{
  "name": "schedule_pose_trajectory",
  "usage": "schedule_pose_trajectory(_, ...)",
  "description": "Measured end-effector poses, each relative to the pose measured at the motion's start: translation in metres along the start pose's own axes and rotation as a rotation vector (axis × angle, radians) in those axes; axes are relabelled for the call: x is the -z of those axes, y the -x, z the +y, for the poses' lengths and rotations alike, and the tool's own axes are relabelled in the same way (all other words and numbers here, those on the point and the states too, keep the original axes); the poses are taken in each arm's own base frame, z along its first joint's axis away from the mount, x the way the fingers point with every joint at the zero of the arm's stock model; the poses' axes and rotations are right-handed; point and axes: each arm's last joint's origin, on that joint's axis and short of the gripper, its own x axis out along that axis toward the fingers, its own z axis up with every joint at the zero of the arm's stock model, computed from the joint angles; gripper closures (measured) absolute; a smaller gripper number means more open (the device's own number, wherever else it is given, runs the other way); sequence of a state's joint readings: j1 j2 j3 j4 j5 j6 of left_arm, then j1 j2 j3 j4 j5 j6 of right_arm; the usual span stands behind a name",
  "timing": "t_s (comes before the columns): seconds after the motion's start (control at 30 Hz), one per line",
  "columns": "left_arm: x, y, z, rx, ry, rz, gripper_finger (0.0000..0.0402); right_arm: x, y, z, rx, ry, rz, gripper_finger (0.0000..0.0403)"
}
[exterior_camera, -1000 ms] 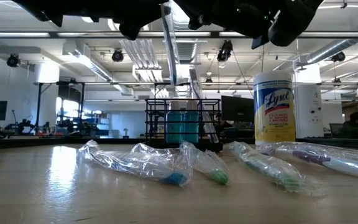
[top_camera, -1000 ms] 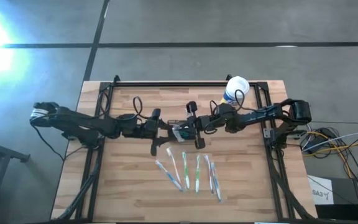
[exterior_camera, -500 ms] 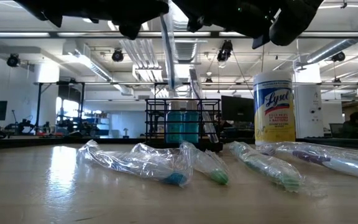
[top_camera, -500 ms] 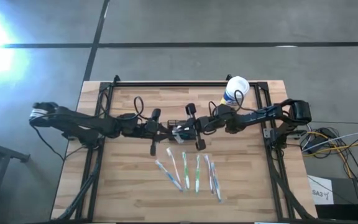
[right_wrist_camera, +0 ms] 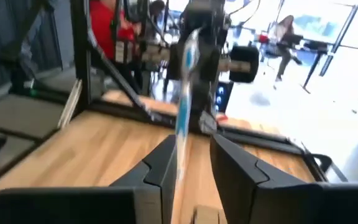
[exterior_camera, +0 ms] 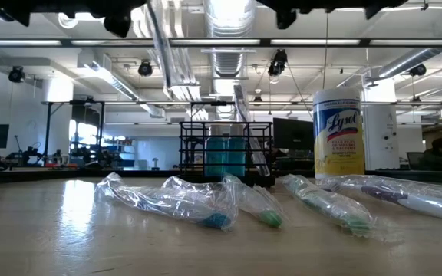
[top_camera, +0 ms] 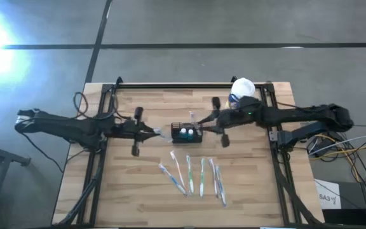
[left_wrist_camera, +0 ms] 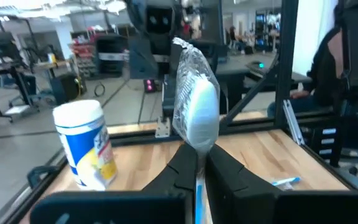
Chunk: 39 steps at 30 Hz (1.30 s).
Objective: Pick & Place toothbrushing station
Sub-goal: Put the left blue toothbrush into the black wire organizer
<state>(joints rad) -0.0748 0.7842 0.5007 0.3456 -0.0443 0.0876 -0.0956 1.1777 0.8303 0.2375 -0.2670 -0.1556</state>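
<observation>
Black wire-mesh caddy (top_camera: pixel 176 139) stands upright at mid-counter (top_camera: pixel 126 184), where it stood a second ago. Two teal items (top_camera: pixel 183 133) sit inside it.

Changes since the earlier frames:
- Both arms had met right over the caddy and hid most of it. They have now drawn apart, and the caddy shows whole from above.
- Left pincer (top_camera: pixel 156 131) has backed off to just beside the caddy on the left arm's side. It is closed on a plastic-wrapped brush (left_wrist_camera: pixel 196 106), bristle end outward.
- In the low view that brush (exterior_camera: pixel 156 31) has shifted off the caddy's centre line toward its left side and hangs tilted; before, it was near upright above the caddy.
- Right pincer (top_camera: pixel 200 121) has pulled back to the caddy's far corner on the tub side. Its fingers (right_wrist_camera: pixel 160 165) stand parted and clamp nothing; the brush seen past them is the one in the left pincer.
- Six wrapped brushes (top_camera: pixel 196 175) lie in a loose fan on the near side of the caddy, unmoved.

Writing:
- White-and-yellow tub (exterior_camera: pixel 338 130), beyond the caddy toward the right arm, reads "Lysol" in blue script. The smaller print beneath is not legible.
</observation>
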Motion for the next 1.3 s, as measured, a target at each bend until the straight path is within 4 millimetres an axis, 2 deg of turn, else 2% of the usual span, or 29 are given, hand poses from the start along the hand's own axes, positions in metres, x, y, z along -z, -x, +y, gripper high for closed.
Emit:
schedule_pose_trajectory(0.17, 0.008, 0.018, 0.001, -0.025, -0.03, -0.028, 0.0387, -0.003, 0.049, 0.013, 0.027, 0.018, -0.159, 0.0356)
schedule_pose_trajectory(0.27, 0.012, 0.019, 0.002, -0.05, -0.033, -0.015, 0.0387, 0.011, 0.077, 0.02, 0.058, 0.028, -0.198, 0.0386)
schedule_pose_trajectory(0.37, 0.013, 0.014, 0.005, -0.092, -0.032, -0.03, 0.0387, 0.032, 0.092, 0.027, 0.104, 0.005, -0.267, 0.0393)
schedule_pose_trajectory(0.47, 0.014, 0.003, 0.012, -0.147, -0.019, -0.067, 0.0387, 0.056, 0.097, 0.032, 0.113, -0.015, -0.331, 0.0394)
schedule_pose_trajectory(0.6, 0.026, -0.011, 0.023, -0.205, 0.01, -0.039, 0.0387, 0.084, 0.099, 0.037, 0.113, -0.021, -0.331, 0.0394)
schedule_pose_trajectory(0.73, 0.04, -0.024, 0.031, -0.225, 0.044, 0.004, 0.0387, 0.1, 0.101, 0.039, 0.114, -0.025, -0.313, 0.0394)
schedule_pose_trajectory(1.03, 0.059, -0.037, 0.047, -0.274, 0.051, 0.054, 0.0387, 0.113, 0.101, 0.042, 0.11, -0.027, -0.273, 0.0394)
schedule_pose_trajectory(1.3, 0.078, -0.046, 0.052, -0.283, 0.06, 0.118, 0.0387, 0.114, 0.101, 0.042, 0.112, -0.013, -0.27, 0.0394)
